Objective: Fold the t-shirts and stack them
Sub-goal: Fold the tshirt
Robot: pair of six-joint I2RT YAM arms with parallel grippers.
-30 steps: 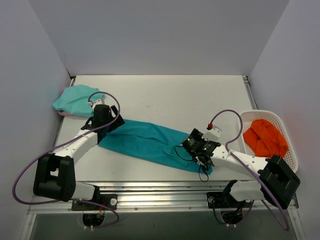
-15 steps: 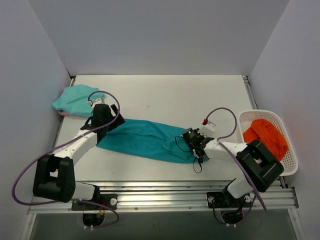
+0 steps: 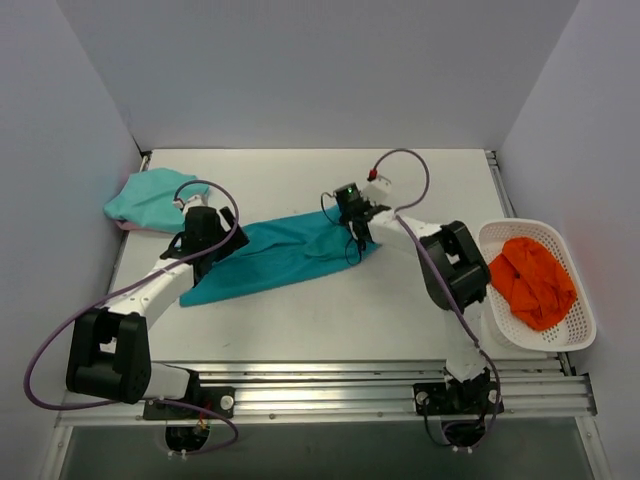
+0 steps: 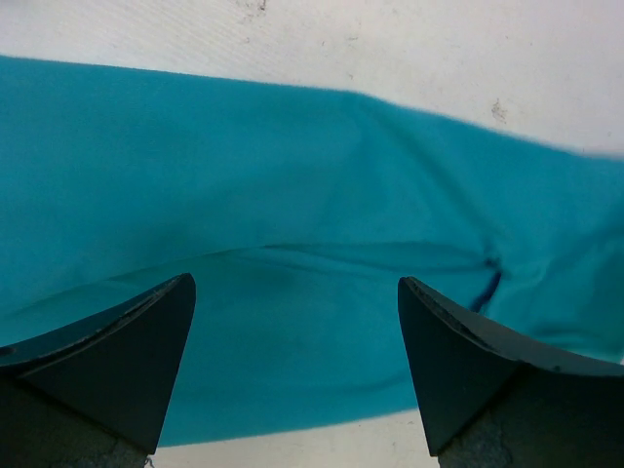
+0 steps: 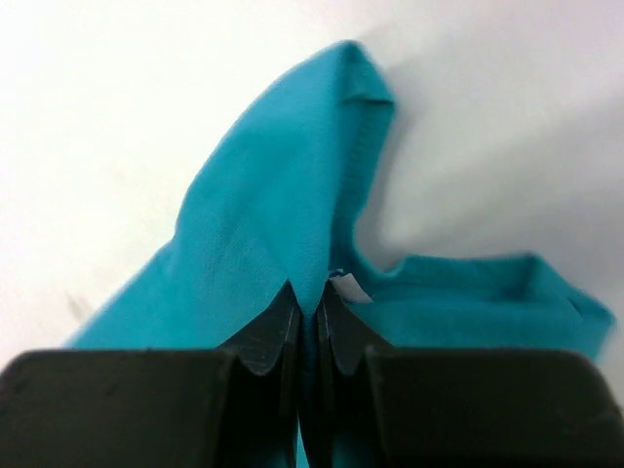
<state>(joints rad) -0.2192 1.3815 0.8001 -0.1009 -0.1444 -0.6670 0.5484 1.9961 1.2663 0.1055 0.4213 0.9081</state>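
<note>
A deep teal t-shirt (image 3: pixel 275 255) lies as a long folded strip across the table's middle. My right gripper (image 3: pixel 352 218) is shut on that shirt's right end, and the right wrist view shows teal cloth (image 5: pixel 283 224) pinched between the jaws (image 5: pixel 309 297) with a small white label beside them. Over the shirt's left end my left gripper (image 3: pixel 205 240) stands open, its two dark fingertips (image 4: pixel 146 331) wide apart above the teal cloth (image 4: pixel 292 195) with nothing between them. A paler mint-turquoise t-shirt (image 3: pixel 148 200) lies bunched at the far left.
A white basket (image 3: pixel 585 330) holding orange cloth (image 3: pixel 530 280) stands at the right edge. Grey walls close in the table on the left, back and right. Purple cables loop off both arms.
My right gripper shut on the teal shirt's right end and carried it from the front right up and left towards the middle. The shirt's strip now lies shorter and turned. The left gripper stayed open.
</note>
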